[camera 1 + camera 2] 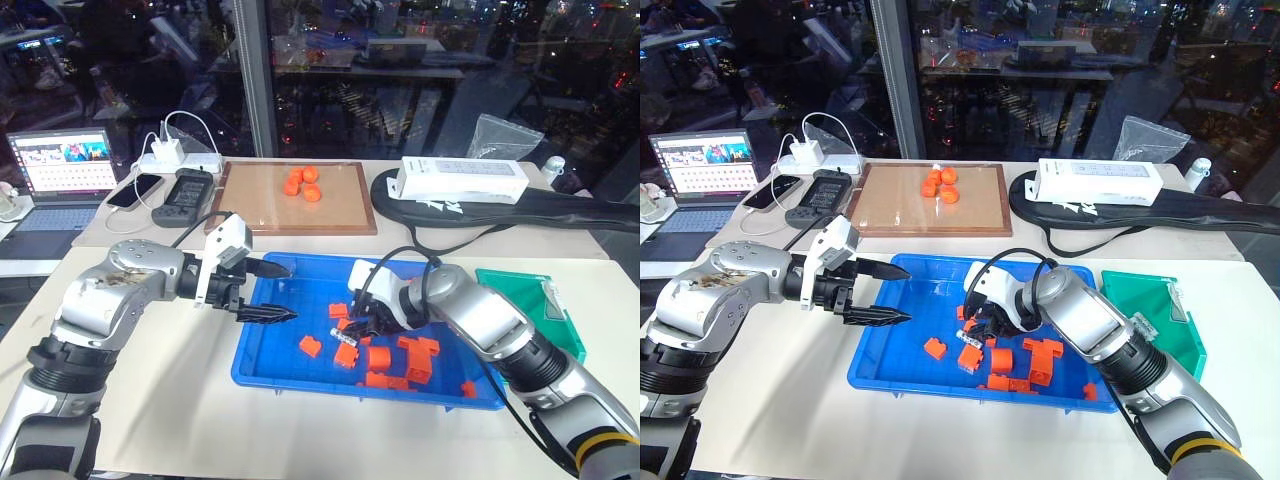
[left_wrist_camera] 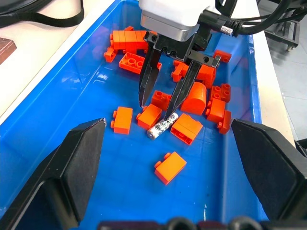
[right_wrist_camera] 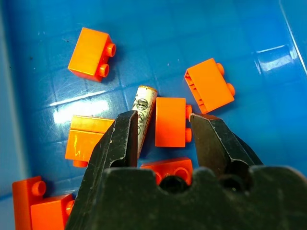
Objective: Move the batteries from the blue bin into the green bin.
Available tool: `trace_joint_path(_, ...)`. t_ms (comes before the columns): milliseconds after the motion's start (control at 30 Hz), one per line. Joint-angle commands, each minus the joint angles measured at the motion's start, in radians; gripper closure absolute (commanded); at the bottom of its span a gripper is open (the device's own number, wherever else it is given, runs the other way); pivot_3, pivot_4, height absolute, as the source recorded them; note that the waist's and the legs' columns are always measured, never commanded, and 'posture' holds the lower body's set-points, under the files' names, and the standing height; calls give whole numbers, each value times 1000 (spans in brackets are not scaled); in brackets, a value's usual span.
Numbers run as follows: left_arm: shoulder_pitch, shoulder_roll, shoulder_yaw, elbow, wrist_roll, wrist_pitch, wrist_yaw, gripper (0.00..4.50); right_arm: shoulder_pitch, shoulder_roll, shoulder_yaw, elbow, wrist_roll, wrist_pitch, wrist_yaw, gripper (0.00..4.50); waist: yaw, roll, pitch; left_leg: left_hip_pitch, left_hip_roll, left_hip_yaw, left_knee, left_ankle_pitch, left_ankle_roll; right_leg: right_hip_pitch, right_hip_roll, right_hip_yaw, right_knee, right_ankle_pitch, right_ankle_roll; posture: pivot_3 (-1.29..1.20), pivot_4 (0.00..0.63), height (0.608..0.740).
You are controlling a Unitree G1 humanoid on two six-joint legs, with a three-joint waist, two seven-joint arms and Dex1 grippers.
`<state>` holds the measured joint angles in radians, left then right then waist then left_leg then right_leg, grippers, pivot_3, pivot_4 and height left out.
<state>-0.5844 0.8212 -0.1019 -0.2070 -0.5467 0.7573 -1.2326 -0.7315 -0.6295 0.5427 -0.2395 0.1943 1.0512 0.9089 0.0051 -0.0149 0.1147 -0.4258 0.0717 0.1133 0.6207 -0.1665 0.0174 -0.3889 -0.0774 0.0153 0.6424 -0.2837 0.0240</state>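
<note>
The blue bin [image 1: 278, 352] lies on the white table and holds scattered orange bricks [image 1: 378, 357] and one silver battery [image 2: 162, 127]. My right gripper [image 3: 166, 122] points down into the bin, its fingers apart. An orange brick [image 3: 171, 121] sits between them, and the battery [image 3: 143, 109] lies against that brick, partly under one fingertip. My left gripper [image 1: 291, 292] hovers open over the bin's left end, pointing right, with nothing in it. The green bin [image 1: 520, 292] stands just right of the blue one, beside my right forearm.
Behind the blue bin lies a wooden-framed tray [image 1: 240, 215] with orange pieces [image 1: 302, 184]. A laptop [image 1: 60, 170], phone [image 1: 133, 190], black device [image 1: 185, 196] and power strip [image 1: 175, 158] sit at the back left. A white box [image 1: 465, 178] rests on a black bag [image 1: 600, 212] at the back right.
</note>
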Motion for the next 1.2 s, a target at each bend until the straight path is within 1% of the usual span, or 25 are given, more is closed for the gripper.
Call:
trace_joint_path(33,-15,14,11,-24,-2,-12,-5,0,6,12,-9,29,-19,-28,-23,2452,0,0,0,0,0,0,0,0,0,0,0,0,0,0,0,0,150,699)
trace_joint_path(100,-18,13,11,-23,-1,-13,-4,0,10,9,-5,45,-23,-33,-19,2452,0,0,0,0,0,0,0,0,0,0,0,0,0,0,0,0,150,699)
trace_joint_path(200,-21,13,12,-21,-1,-13,-5,0,15,8,1,64,-27,-44,-11,3168,0,0,0,0,0,0,0,0,0,0,0,0,0,0,0,0,150,699)
trace_joint_path(233,-23,13,12,-20,-1,-12,-5,0,15,8,2,68,-28,-48,-9,3570,0,0,0,0,0,0,0,0,0,0,0,0,0,0,0,0,150,699)
trace_joint_path(267,-24,13,11,-18,-1,-12,-5,0,16,8,3,70,-29,-51,-8,3688,-1,0,0,0,0,0,0,0,0,0,0,0,0,0,0,0,150,699)
trace_joint_path(367,-21,16,16,-24,-3,-10,-4,0,19,3,7,68,-35,-57,-6,3694,-1,0,0,0,0,0,0,0,0,0,0,0,0,0,0,0,150,699)
trace_joint_path(467,-20,16,15,-23,-1,-12,-4,0,-6,-17,-30,95,-49,-70,-13,3694,0,0,0,0,0,0,0,0,0,0,0,0,0,0,0,0,150,699)
trace_joint_path(633,-22,9,8,-18,4,-18,-4,0,-31,-103,-36,159,-101,-141,5,3694,5,0,0,0,0,0,0,0,0,-2,0,0,-1,0,0,0,150,699)
trace_joint_path(733,-28,2,3,-10,8,-24,-4,0,-32,-111,-58,200,-112,-161,1,3694,4,0,0,0,0,0,0,0,0,-2,0,0,-1,-2,-2,0,150,699)
trace_joint_path(800,-30,-1,2,-8,9,-26,-6,0,-36,-116,-67,221,-131,-174,-9,2677,3,0,0,0,0,0,-1,0,0,0,0,0,-1,-1,-1,0,150,699)
trace_joint_path(833,-29,-1,3,-7,10,-26,-7,0,-39,-116,-69,217,-135,-177,-8,2464,2,0,0,0,0,0,-2,0,0,0,0,0,-1,0,-1,0,150,699)
trace_joint_path(967,-31,-2,0,-1,13,-30,-8,0,-50,-88,-84,144,-108,-140,9,1040,0,0,0,0,0,0,-3,0,0,0,0,0,-1,0,-1,0,150,699)
trace_joint_path(1000,-31,-2,0,-1,13,-30,-8,0,-52,-82,-82,115,-97,-122,20,786,-1,0,0,0,0,0,-3,0,0,-1,0,0,-1,0,-1,0,150,699)
trace_joint_path(1033,-30,-1,0,-1,12,-30,-8,0,-54,-73,-80,80,-85,-99,27,436,-2,0,0,0,0,0,-3,0,0,-1,0,0,-1,0,-1,0,150,699)
trace_joint_path(1100,-28,0,1,-3,12,-29,-8,0,-54,-46,-73,8,-54,-49,36,436,-3,0,0,0,0,0,-4,0,0,-1,0,0,0,0,-1,0,150,699)
trace_joint_path(1200,-31,-1,1,0,13,-29,-8,0,-54,-26,-58,-44,-41,-11,36,436,-3,0,0,0,0,0,-4,0,0,-1,0,0,0,0,-1,0,150,699)
